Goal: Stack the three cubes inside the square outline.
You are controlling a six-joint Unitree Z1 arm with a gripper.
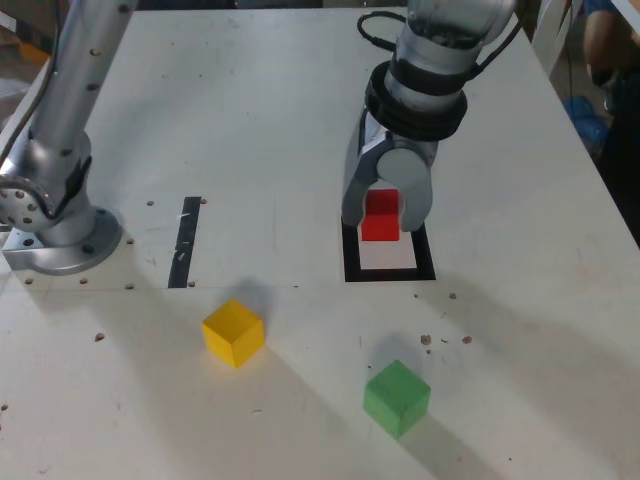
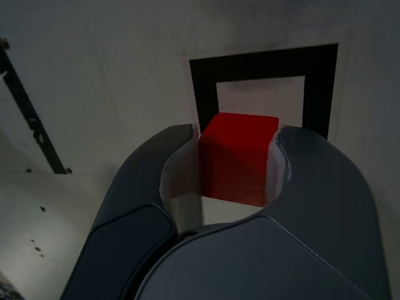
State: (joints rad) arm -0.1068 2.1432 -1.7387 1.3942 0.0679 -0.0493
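Observation:
My gripper (image 1: 382,218) is shut on the red cube (image 1: 380,215), which sits between the two grey fingers over the far part of the black square outline (image 1: 430,268). The wrist view shows the red cube (image 2: 236,156) pinched between the pads, with the square outline (image 2: 205,87) and its white centre just beyond it. I cannot tell whether the cube touches the table. The yellow cube (image 1: 234,332) lies on the table towards the exterior view's left front. The green cube (image 1: 396,397) lies near the front, in line with the outline.
A narrow black strip (image 1: 184,242) lies on the white table (image 1: 270,130) to the exterior view's left of the outline. The arm's base (image 1: 55,235) stands at the far left. A person's sleeve (image 1: 608,40) shows at the top right edge.

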